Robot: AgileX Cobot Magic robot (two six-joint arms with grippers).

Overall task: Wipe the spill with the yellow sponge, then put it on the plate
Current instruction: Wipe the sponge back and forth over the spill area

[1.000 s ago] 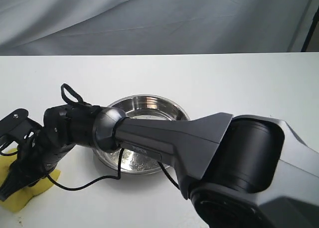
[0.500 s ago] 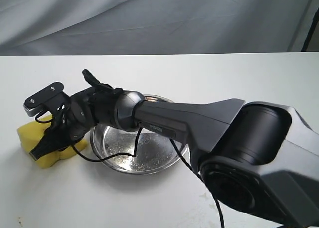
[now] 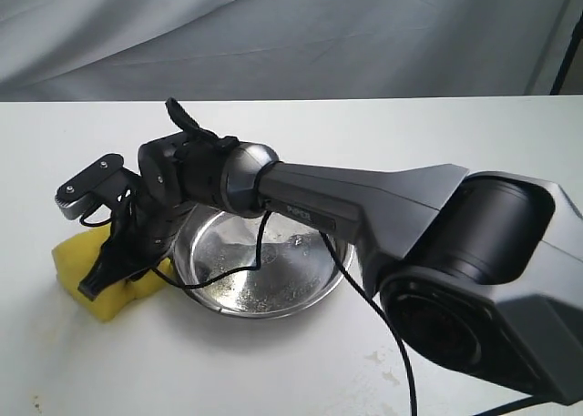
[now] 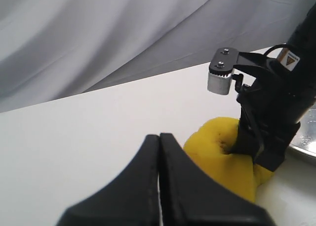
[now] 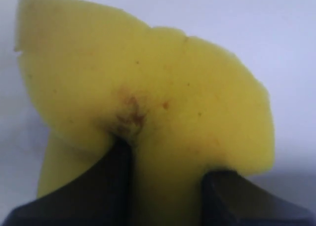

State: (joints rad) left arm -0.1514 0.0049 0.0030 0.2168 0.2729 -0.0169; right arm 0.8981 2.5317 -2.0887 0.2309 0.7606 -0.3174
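Right gripper reaching across to the left of the scene, its jaws clenched on the yellow sponge. Note how the foam bulges to either side of the pinch, with a brownish stain just beyond the jaws in the right wrist view. You hold the sponge just left of the plate, its right end at the plate's left rim. The wiping is still the step in hand; whether the sponge's underside touches the desk you cannot tell. The spill itself is not to be made out in any view. The plate holds nothing, so nothing blocks the drop, but its raised rim stands between sponge and dish, and the arm's black cable hangs across the bowl. Left gripper, jaws clenched on nothing, waits over the desk short of the sponge, apart from it
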